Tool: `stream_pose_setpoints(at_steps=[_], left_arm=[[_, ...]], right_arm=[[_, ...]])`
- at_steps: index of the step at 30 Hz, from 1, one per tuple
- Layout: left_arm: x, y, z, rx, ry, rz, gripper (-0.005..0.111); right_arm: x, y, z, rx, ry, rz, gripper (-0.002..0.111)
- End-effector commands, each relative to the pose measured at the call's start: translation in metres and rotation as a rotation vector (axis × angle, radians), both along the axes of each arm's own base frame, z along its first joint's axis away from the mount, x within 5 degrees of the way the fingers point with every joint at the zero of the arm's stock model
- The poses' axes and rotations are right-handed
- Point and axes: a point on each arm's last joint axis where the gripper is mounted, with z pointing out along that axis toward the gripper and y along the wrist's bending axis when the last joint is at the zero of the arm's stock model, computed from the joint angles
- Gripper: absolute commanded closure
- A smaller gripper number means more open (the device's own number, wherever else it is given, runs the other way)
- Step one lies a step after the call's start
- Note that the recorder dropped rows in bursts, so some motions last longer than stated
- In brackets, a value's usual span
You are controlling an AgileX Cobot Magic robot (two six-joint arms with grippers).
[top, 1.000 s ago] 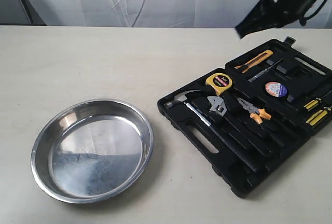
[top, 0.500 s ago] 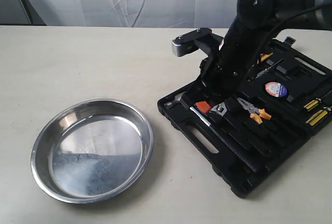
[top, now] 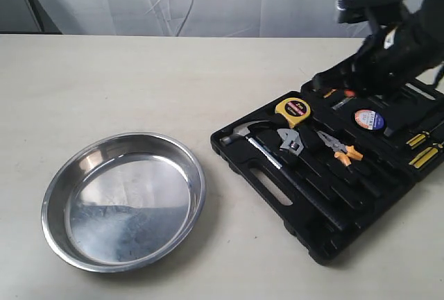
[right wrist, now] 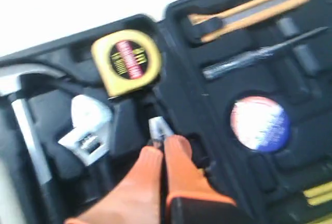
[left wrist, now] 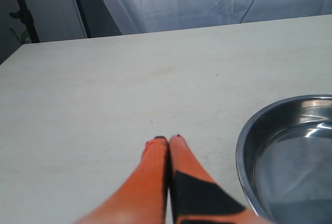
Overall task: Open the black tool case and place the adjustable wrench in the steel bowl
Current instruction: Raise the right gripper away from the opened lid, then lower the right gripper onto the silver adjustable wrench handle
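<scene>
The black tool case (top: 361, 206) lies open on the right of the table. The adjustable wrench (top: 290, 142) rests in its slot between the hammer (top: 243, 132) and the orange-handled pliers (top: 338, 147); its silver head (right wrist: 87, 126) shows in the right wrist view. My right gripper (right wrist: 163, 143) is shut and empty, hovering above the case with the pliers' tip just past its fingertips. The right arm (top: 392, 43) hangs over the case's far side. The steel bowl (top: 125, 203) sits empty at the front left. My left gripper (left wrist: 167, 140) is shut over bare table beside the bowl's rim (left wrist: 244, 151).
The case also holds a yellow tape measure (top: 294, 110), a utility knife (right wrist: 249, 9), a roll of tape (top: 368, 119) and yellow-handled screwdrivers (top: 424, 148). A white curtain hangs behind the table.
Half a second ago the right arm reached low over the hammer and wrench; it has since lifted and drawn back to the right. The wrench stays in its slot.
</scene>
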Motion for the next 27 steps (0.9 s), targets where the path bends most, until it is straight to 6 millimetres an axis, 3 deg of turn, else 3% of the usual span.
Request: stream_pose_setpoints(at_steps=[1,5,9,12,19,27], left_arm=[[0.0,0.0,0.002,-0.002,-0.012,0.002,0.107],[0.0,0.0,0.002,-0.002,-0.012,0.002,0.107],[0.0,0.0,0.002,-0.002,-0.012,0.002,0.107],[0.0,0.0,0.002,-0.002,-0.012,0.002,0.107],[0.0,0.0,0.002,-0.002,-0.012,0.002,0.107],[0.0,0.0,0.002,-0.002,-0.012,0.002,0.107]], right_arm=[[-0.002,0.036,-0.013,0.207,0.32,0.282,0.109],[-0.014,0.057,-0.026,0.156,0.348,0.383,0.107],[-0.017,0.074,-0.029,0.1,0.293,0.447,0.078],[-0.012,0.072,-0.03,0.075,0.24,0.436,0.06],[-0.001,0.053,-0.039,-0.143,0.211,0.338,0.058],[0.005,0.053,-0.08,-0.201,0.321,0.352,0.058]])
